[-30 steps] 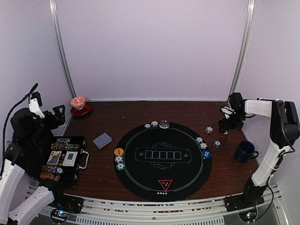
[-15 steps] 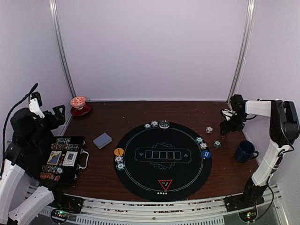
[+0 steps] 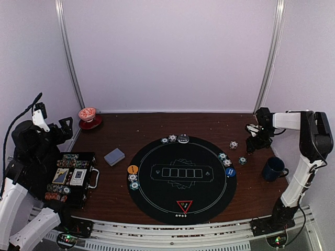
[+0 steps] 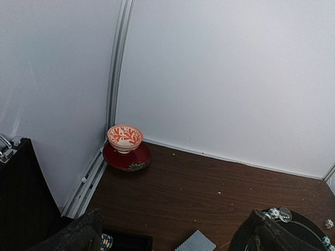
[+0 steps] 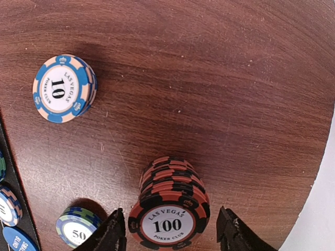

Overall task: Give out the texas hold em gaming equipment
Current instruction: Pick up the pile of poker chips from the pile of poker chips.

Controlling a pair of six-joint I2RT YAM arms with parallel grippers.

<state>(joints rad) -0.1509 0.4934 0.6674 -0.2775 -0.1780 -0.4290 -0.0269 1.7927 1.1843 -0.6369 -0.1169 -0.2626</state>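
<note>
Right wrist: jaws spread wide, flanking red chip stack (image 5: 168, 206).

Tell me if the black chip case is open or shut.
Open: the case shows its chip rows and card boxes from above.

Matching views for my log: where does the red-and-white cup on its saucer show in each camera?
Top external: cup at far left, by the wall.
Left wrist: cup left of centre, at the wall.
Right wrist: not in it.
Shared landmark: card deck, top and left wrist only.
</note>
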